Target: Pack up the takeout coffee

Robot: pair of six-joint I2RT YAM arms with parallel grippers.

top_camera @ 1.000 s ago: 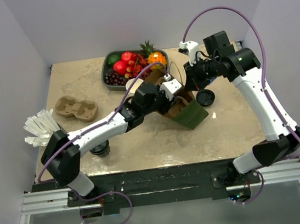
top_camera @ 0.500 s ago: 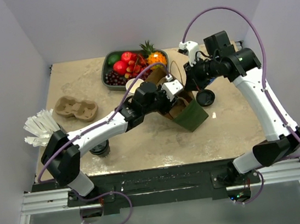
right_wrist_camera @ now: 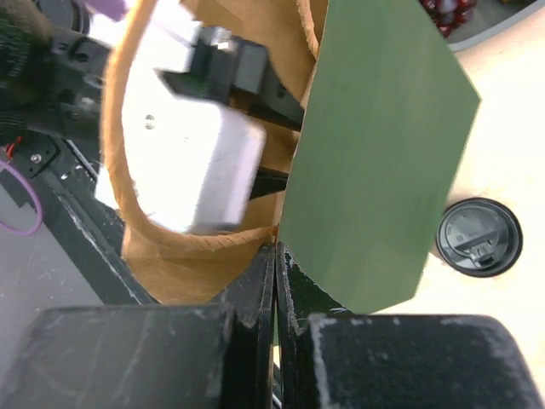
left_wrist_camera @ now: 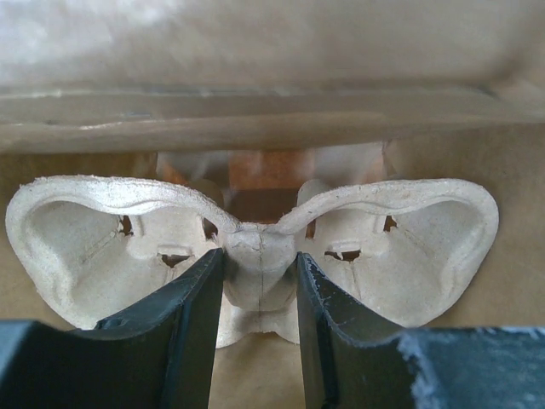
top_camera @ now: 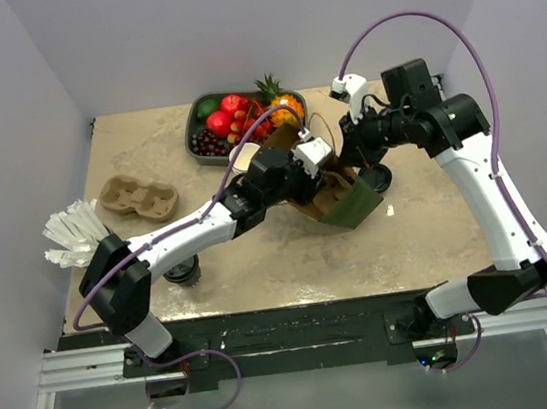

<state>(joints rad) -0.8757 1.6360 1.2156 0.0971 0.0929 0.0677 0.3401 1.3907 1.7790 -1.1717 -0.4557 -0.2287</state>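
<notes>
Left claw (left_wrist_camera: 260, 285): you grip the cup carrier (left_wrist_camera: 409, 247) by its middle ridge — inside the bag (right_wrist_camera: 383, 153).
Right claw (right_wrist_camera: 275, 264): clamped shut on the bag's edge.

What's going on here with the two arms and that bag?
The right gripper is pinched shut on the rim of the green paper bag, holding its mouth open. The left gripper is reaching inside the bag, closed on the centre ridge of a pulp cup carrier. A loose black cup lid lies on the table just beside the bag.
</notes>
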